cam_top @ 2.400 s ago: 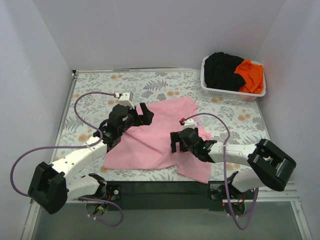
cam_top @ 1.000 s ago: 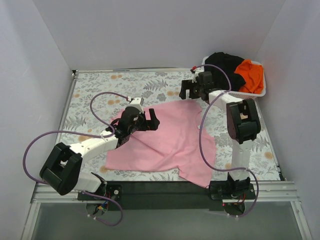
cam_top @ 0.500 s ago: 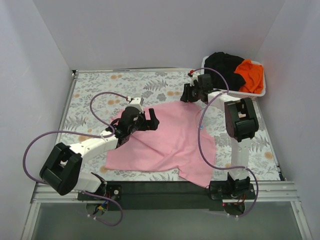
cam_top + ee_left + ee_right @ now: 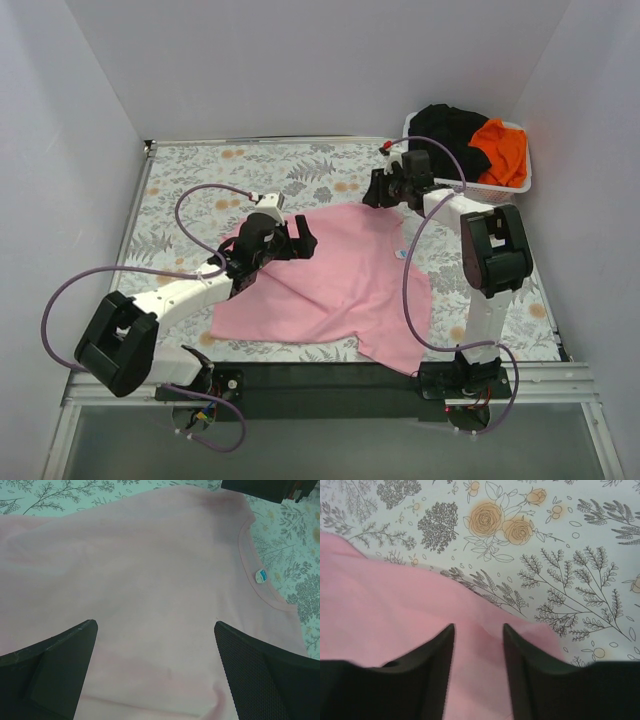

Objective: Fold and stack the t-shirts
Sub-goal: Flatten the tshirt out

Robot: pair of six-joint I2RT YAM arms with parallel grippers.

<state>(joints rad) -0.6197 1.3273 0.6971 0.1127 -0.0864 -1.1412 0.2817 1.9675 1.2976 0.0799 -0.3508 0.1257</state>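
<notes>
Light pink cloth t-shirt: we should seat its edge deep in the part-shut right end effector; we cannot tell if it grips. Left end effector gapes open.

White walls enclose a table (floral-patterned).

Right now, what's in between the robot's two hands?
Only the pink t-shirt. The top view shows its cloth lying flat across the stretch from the left gripper to the right gripper, with nothing on it.
</notes>
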